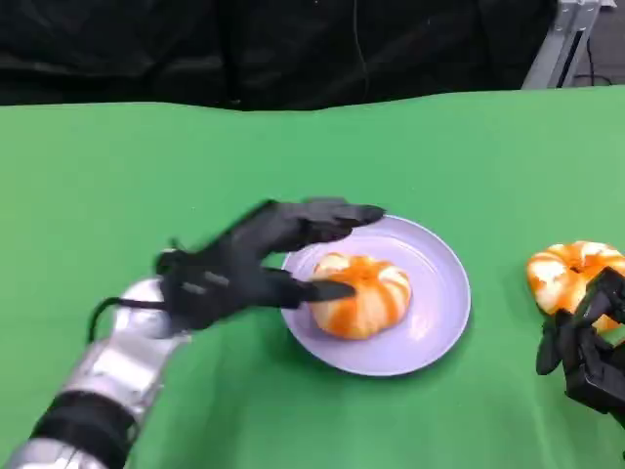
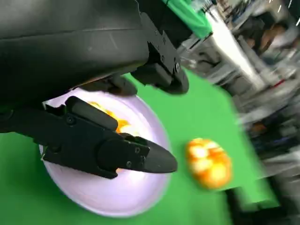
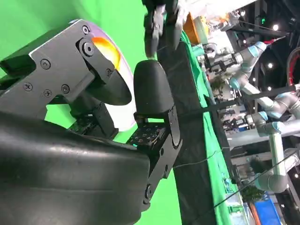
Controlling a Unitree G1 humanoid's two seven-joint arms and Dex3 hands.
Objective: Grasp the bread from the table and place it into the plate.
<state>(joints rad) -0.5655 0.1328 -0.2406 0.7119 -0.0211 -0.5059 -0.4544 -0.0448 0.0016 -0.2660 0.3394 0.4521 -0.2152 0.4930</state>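
While one bread (image 1: pixel 360 296) is sitting in the plate (image 1: pixel 441 303), left hand (image 1: pixel 256 260) hovering spread beside it; second bread (image 1: pixel 569 276) waiting near right hand (image 1: pixel 589 344), grip unclear.

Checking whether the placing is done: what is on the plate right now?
One orange-and-white bread lies on the lavender plate, with the left hand over the plate's far-left rim, fingers at the bread. The hand covers that rim. A second bread lies on the table.
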